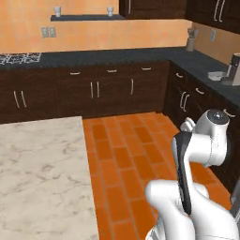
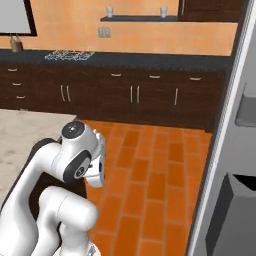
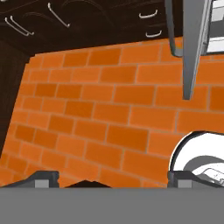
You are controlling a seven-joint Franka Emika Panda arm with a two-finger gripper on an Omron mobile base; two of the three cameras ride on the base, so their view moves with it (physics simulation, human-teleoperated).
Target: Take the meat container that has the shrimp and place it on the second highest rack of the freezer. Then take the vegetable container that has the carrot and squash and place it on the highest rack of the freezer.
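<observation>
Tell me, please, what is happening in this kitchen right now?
The white robot arm is folded low over the orange tile floor, beside a marble-topped counter. Its tool is open and holding nothing, pointing down at the tiles. The freezer stands close on the right with its door ajar, a slice of white interior showing behind it. No food container is in sight, so neither has been picked up yet.

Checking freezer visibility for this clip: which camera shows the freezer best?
The right base view: the freezer rises along its right edge, grey door edge and panels visible. The hand view catches a grey door edge and some white interior at top right. The left base view shows a grey sliver at lower right.
</observation>
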